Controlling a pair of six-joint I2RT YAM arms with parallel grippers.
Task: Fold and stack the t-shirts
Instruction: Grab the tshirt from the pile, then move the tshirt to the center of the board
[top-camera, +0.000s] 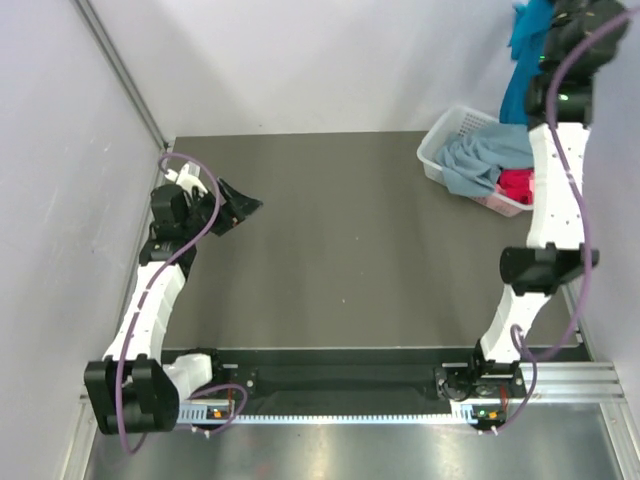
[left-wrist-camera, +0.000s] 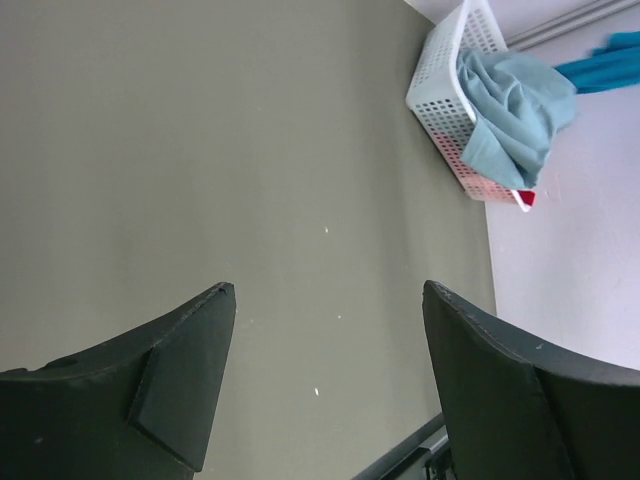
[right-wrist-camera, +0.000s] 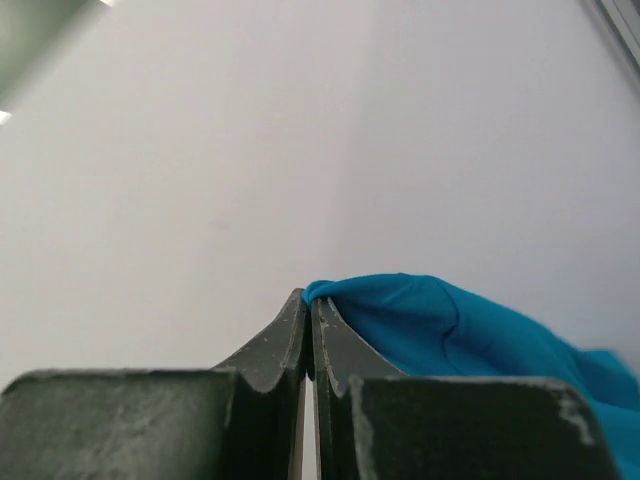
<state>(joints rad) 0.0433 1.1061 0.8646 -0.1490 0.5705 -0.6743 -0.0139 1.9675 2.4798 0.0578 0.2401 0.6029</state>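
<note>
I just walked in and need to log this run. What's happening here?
The right gripper is shut on the teal-blue t-shirt, holding it up high by the white basket at the far right of the table, with the cloth hanging down. The grey-blue t-shirt and the red-pink t-shirt lie in the basket. The left gripper hangs open over the table on the left, holding nothing. No shirt is folded yet.

The teal shirt between the scuffed, matt black fingers of the right end effector is soft cloth. The surface is smooth and matt, the basket white plastic.
</note>
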